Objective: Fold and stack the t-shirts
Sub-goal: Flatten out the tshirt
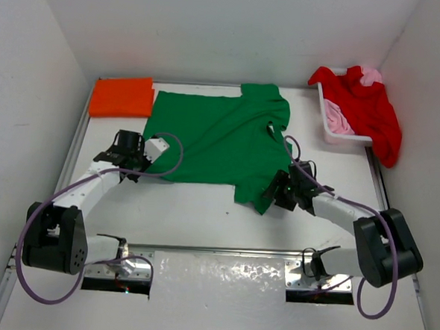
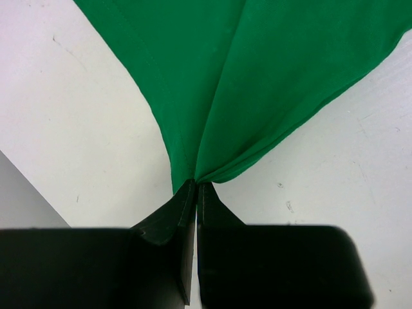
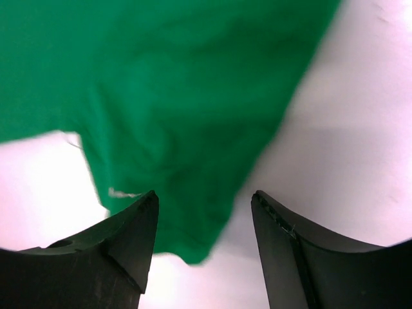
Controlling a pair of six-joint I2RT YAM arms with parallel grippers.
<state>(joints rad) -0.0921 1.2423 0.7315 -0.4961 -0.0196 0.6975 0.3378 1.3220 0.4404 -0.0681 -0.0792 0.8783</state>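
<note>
Folded orange cloth t-shirt (image 1: 121,97) waits; left tool (image 2: 196,185) pinches spread green cloth t-shirt (image 1: 214,138), right tool (image 3: 205,201) gapes; red cloth t-shirt (image 1: 373,111) remains.

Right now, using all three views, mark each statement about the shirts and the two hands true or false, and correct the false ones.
1. The left hand is shut on an edge of the green t-shirt. True.
2. The right hand is clamped shut on the green t-shirt. False: it is open, with the tip of the cloth lying loose between its fingers.
3. The orange t-shirt lies folded at the far left corner of the table. True.
4. The red t-shirt is spread flat mid-table. False: it hangs over the white basket at the far right.
</note>
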